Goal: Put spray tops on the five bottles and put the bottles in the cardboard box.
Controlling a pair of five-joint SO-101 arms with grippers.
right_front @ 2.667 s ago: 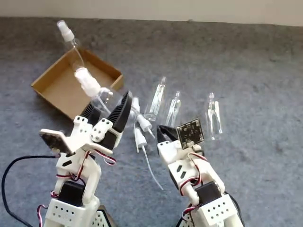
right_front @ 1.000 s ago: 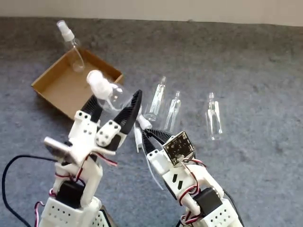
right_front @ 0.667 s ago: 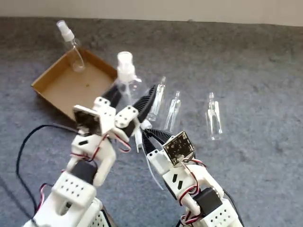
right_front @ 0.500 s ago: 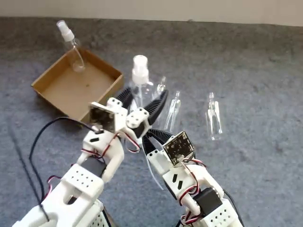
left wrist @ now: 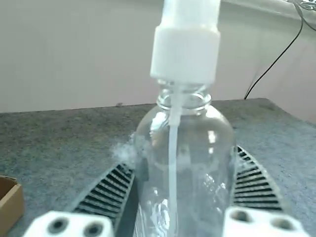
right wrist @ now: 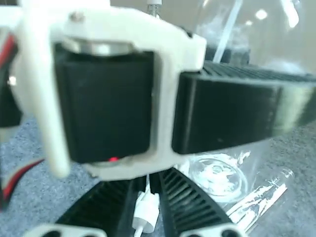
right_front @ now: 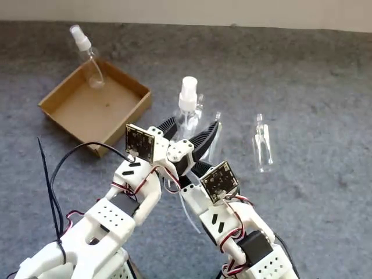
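Note:
My left gripper [right_front: 192, 128] is shut on a clear bottle [right_front: 187, 113] with a white spray top, held upright above the carpet; the left wrist view shows the same bottle [left wrist: 182, 148] between the black ribbed fingers [left wrist: 111, 190]. Just below and in front of it, my right gripper [right wrist: 146, 212] is shut and empty above a loose white spray top [right wrist: 146, 205]. In the high view the right gripper [right_front: 196, 170] is partly hidden under the left one. Another capped bottle [right_front: 87, 52] leans in the far corner of the cardboard box [right_front: 64, 116]. Open bottles [right_front: 263, 145] lie on the carpet.
A second open bottle [right_front: 214, 132] lies just behind the held one. A spray top's thin tube [right_front: 189, 215] trails on the carpet beside the right arm. The left arm's black cable [right_front: 52, 186] loops at the front left. Grey carpet is free at the right and far side.
The left arm swung the capped bottle from beside the box to the right and stood it upright over the right gripper. The right arm moved over the spray tops, then held still.

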